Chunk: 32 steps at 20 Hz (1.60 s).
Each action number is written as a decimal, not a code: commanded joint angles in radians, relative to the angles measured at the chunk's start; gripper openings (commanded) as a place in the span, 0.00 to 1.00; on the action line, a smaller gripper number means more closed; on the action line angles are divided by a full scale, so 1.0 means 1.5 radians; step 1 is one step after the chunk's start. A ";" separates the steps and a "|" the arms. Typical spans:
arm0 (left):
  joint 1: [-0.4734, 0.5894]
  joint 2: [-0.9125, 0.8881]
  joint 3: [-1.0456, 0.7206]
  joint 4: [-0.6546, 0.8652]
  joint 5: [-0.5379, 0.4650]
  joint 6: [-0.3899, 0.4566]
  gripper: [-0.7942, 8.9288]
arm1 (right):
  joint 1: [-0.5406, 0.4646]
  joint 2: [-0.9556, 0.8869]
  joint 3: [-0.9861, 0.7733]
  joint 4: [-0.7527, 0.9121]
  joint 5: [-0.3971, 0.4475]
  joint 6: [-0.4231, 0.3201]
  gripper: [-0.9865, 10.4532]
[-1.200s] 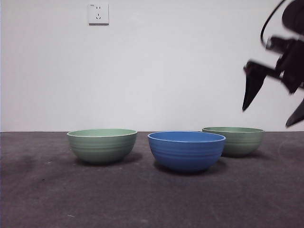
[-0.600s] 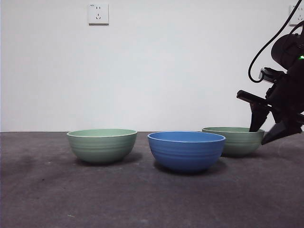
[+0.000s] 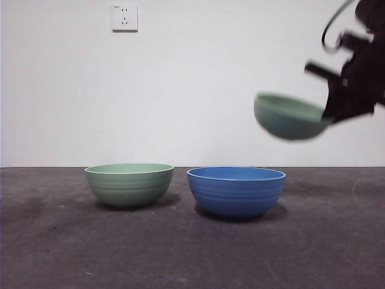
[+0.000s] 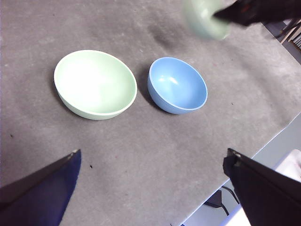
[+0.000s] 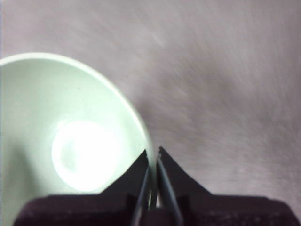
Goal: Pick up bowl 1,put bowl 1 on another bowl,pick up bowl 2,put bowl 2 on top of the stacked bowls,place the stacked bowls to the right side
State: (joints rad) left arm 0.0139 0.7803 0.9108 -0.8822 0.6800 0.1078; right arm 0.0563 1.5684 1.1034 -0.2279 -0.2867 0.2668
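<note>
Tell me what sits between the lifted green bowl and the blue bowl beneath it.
Nothing: in the front view only open air and white wall separate the lifted green bowl, pinched by the right gripper, from the blue bowl.

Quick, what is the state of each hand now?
Left hand: open, holding nothing.
Right hand: closed on the rim of the lifted green bowl.

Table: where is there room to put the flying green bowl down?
Bare gray table lies beside the blue bowl, under the lifted green bowl that the right gripper pinches. The near strip is free too. Between the blue bowl and the resting green bowl it is tight.
</note>
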 commanded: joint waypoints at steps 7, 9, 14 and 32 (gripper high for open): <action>-0.002 0.002 0.001 0.002 0.001 -0.001 0.67 | 0.122 -0.050 0.001 -0.137 -0.006 -0.039 0.07; -0.003 0.002 0.001 0.002 0.001 -0.001 0.67 | 0.171 -0.033 0.001 -0.135 0.029 -0.040 0.07; -0.009 0.002 0.001 0.001 0.000 -0.001 0.67 | 0.239 0.051 0.001 -0.136 0.091 -0.052 0.07; -0.036 0.041 0.001 0.011 -0.036 -0.001 0.67 | 0.251 0.025 0.004 -0.126 0.087 -0.077 0.26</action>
State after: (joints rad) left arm -0.0380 0.8398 0.9108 -0.8745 0.6270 0.1074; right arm 0.4309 1.6093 1.1049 -0.4248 -0.1535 0.1600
